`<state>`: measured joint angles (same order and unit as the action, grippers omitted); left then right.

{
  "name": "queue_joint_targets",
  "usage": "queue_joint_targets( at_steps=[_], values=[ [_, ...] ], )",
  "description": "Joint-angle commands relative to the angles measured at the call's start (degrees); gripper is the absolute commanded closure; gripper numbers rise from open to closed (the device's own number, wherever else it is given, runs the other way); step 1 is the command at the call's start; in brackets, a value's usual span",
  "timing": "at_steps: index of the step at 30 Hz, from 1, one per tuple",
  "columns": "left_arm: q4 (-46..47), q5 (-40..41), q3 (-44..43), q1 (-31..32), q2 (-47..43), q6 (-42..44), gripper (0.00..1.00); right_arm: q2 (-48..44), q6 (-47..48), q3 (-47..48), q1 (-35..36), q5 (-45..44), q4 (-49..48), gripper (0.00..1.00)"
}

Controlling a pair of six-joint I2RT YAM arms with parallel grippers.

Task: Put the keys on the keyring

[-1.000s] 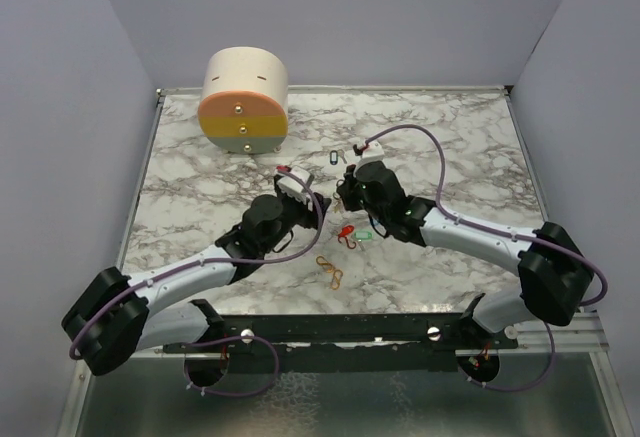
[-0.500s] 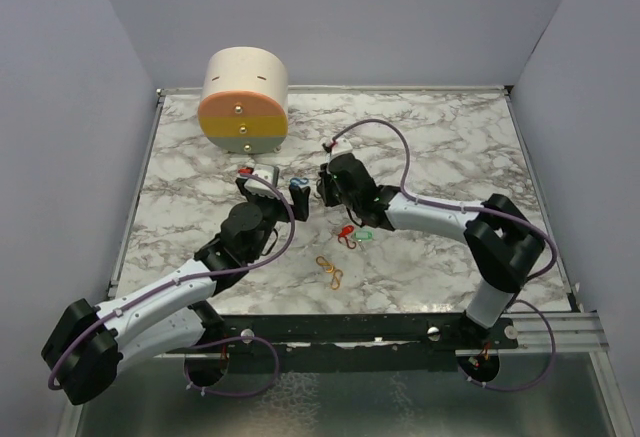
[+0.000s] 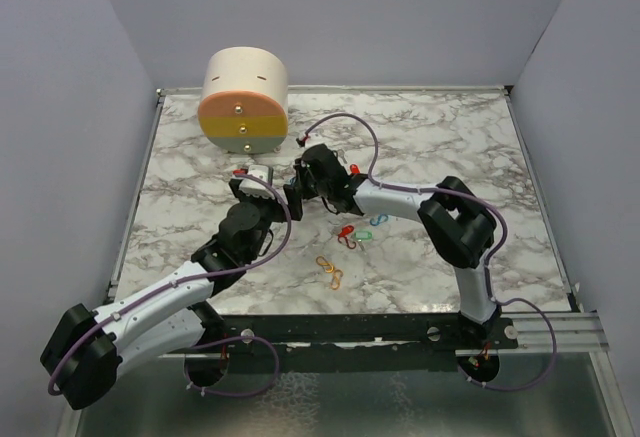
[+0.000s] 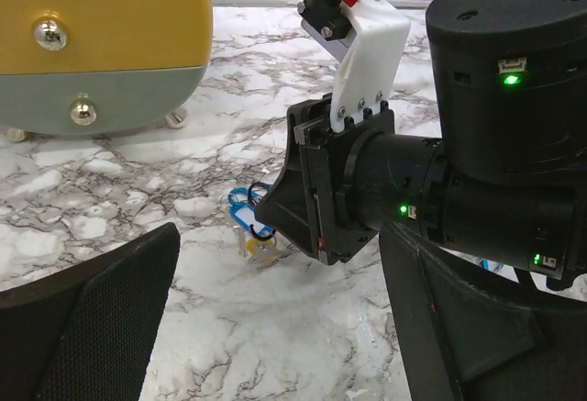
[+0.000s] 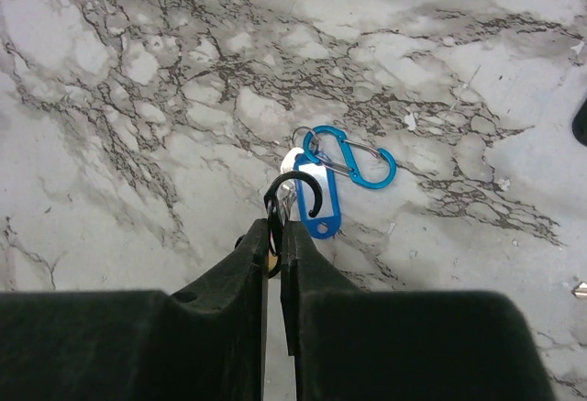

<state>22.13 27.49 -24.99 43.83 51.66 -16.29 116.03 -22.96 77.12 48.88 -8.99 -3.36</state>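
My right gripper [image 5: 273,227] is shut on a black S-shaped clip [image 5: 295,192]. Below it, a blue tag [image 5: 317,205] and a blue carabiner [image 5: 354,157] rest on the marble, joined by a thin silver ring [image 5: 300,135]. My left gripper [image 4: 275,328] stands open just left of the right gripper [image 3: 298,183], with nothing between its fingers [image 4: 92,318]. In the left wrist view a yellow piece [image 4: 260,247] hangs at the right gripper's tip. More keys lie loose: red [image 3: 347,235], green [image 3: 364,236], orange [image 3: 329,272] and blue [image 3: 380,220].
A big cream-and-orange cylinder [image 3: 244,102] with small round knobs stands at the back left, close behind the left gripper [image 3: 268,185]. The right forearm [image 3: 400,197] stretches across the middle of the marble table [image 3: 500,157]. Grey walls close in the sides.
The left gripper has opened and drawn back to the left. The right arm has swung left with the black clip and yellow piece, close to the left gripper.
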Motion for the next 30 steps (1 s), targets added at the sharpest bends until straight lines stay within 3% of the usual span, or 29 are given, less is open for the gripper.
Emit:
queue_joint_targets(
  at_steps=[1, 4, 8, 14, 22, 30],
  values=[
    [0.02, 1.63, 0.8, -0.89, -1.2, -0.91, 0.08, 1.76, -0.96, 3.62, -0.27, 2.53, 0.25, 0.9],
    [0.02, 1.45, 0.84, -1.1, -1.19, -1.1, 0.08, 2.42, -1.36, 4.29, -0.37, 2.81, 0.36, 0.85],
    [-0.07, 1.37, 0.99, -1.21, -1.29, -1.32, 0.08, 2.83, -1.99, 4.66, -0.67, 3.48, 0.19, 0.7],
    [-0.14, 1.34, 1.19, -1.23, -1.76, -1.59, 0.08, 3.45, -2.44, 5.35, -1.16, 4.18, 0.36, 0.61],
    [-0.88, 1.77, 0.82, -1.3, -1.91, -2.5, 0.08, 1.19, -2.56, 3.52, -1.25, 3.46, 0.29, 0.58],
    [-4.26, -1.29, -1.43, -1.3, 2.55, -5.54, 0.08, -8.52, -0.82, -8.06, -1.25, 0.53, 3.6, 0.47]
  ],
)
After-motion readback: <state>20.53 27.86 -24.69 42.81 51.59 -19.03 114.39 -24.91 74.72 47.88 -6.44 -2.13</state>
